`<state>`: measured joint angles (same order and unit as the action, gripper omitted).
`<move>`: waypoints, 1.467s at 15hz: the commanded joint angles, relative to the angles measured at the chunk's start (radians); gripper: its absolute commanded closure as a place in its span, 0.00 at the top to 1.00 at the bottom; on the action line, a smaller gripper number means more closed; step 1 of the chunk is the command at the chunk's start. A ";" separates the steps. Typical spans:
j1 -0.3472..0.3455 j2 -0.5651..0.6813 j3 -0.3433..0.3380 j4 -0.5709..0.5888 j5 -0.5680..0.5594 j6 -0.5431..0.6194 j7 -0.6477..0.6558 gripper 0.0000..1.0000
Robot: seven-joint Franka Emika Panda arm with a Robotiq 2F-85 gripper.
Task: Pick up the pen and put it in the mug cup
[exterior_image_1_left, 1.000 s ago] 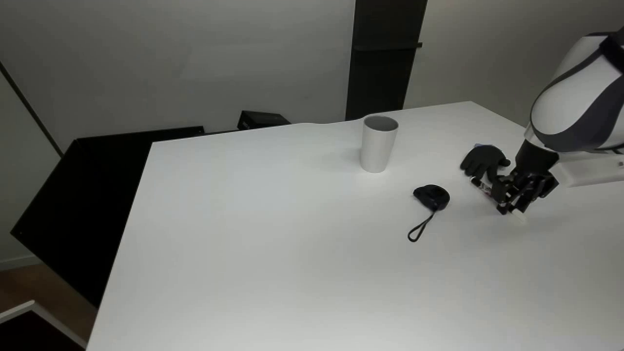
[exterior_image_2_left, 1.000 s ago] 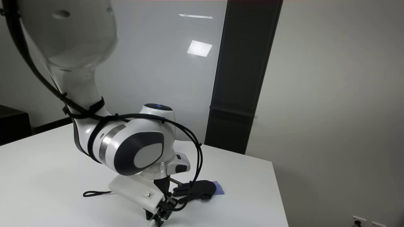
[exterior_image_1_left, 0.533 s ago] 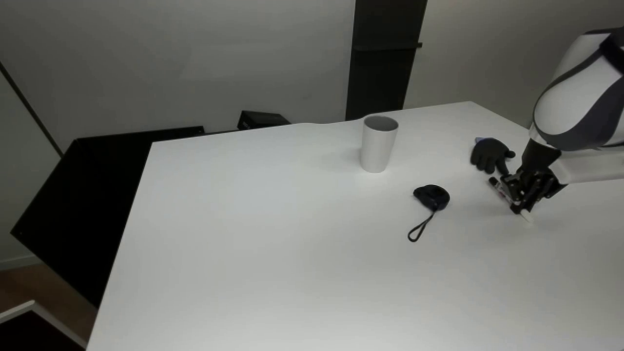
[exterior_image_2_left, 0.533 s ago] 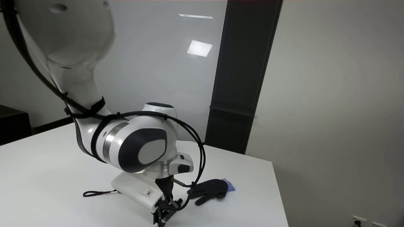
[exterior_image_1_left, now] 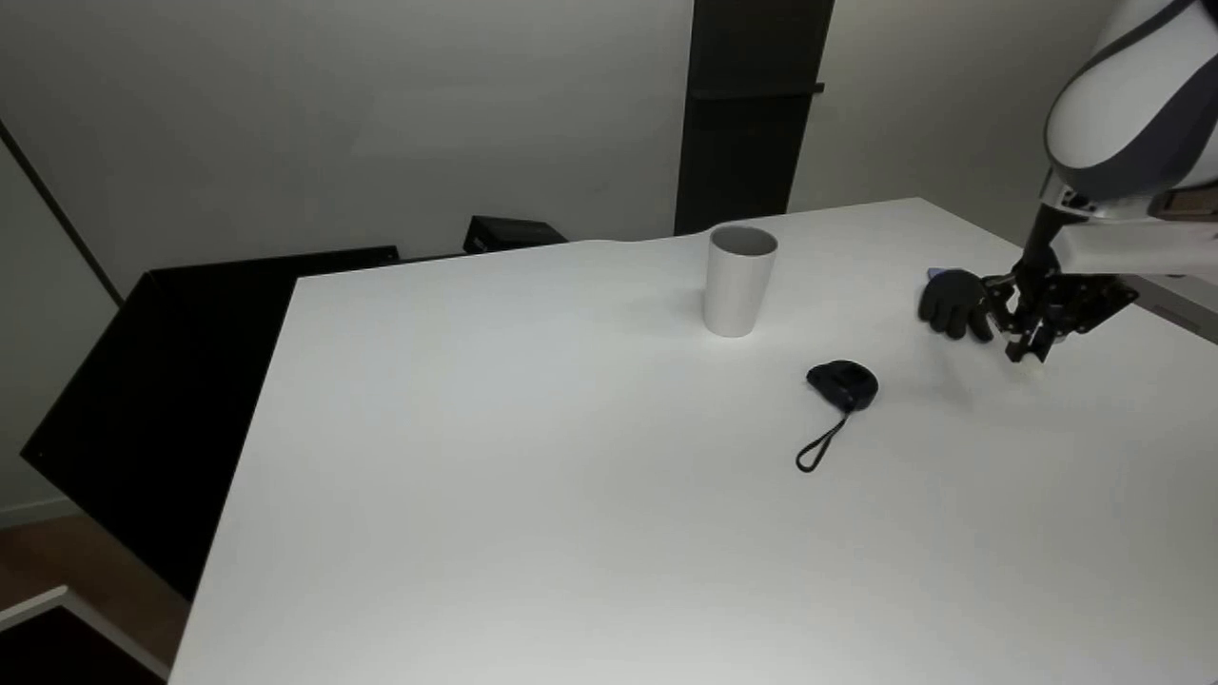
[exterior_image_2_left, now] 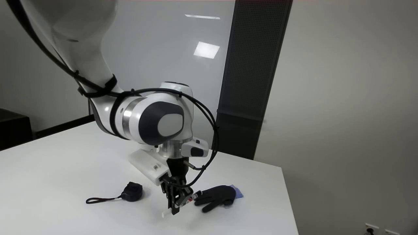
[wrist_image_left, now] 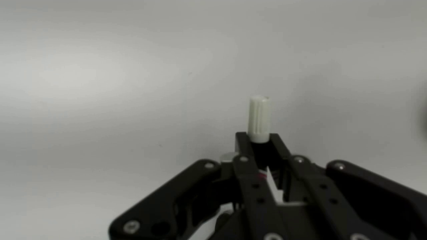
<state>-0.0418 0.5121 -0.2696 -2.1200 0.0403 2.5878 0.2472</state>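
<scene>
Container: an off-white, tapered cylindrical cup [exterior_image_1_left: 736, 297], material not determinable, stood upright on the smooth white table [exterior_image_1_left: 533, 457] near its far edge in an exterior view; taken as landmark. Grey inner wall showed through its mouth; the bottom was hidden, so contents could not be read. Task object: a slim marker pen [wrist_image_left: 259, 117], white-barrelled with red print and a black end, was well to the right of the cup, clamped in the black two-finger gripper [wrist_image_left: 258, 136]; in the wrist view its white ribbed end projected past the tips. The pen hung clear of the surface, with a faint shadow [exterior_image_1_left: 953, 381] on the table apart from it; tilt could not be told. Surface: a dark, rounded tape measure [exterior_image_1_left: 845, 385] with a thin black cord loop [exterior_image_1_left: 825, 440] lay right of the cup, nearer the camera. A black, fabric-like glove [exterior_image_1_left: 953, 301] with a blue patch [exterior_image_2_left: 237, 192] at its cuff lay farther right of the cup; the gripper partly overlapped it in view, contact not determinable. The white and dark-grey jointed arm [exterior_image_1_left: 1128, 114] stood at far right of the cup. Room: a plain grey wall [exterior_image_1_left: 381, 124] stood behind the cup, with a tall dark panel [exterior_image_1_left: 752, 114] rising almost directly behind it. A small black box [exterior_image_1_left: 517, 234] showed past the table edge, left of the cup.
</scene>
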 commanded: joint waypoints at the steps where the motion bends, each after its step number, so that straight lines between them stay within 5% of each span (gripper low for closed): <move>1: 0.003 -0.079 0.015 0.043 0.009 -0.136 0.095 0.07; 11: -0.072 -0.162 0.096 0.214 0.210 -0.301 0.097 0.07; 22: -0.146 0.042 0.166 0.594 0.450 -0.582 0.128 0.07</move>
<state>-0.1607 0.4492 -0.1355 -1.6991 0.4408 2.1081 0.3155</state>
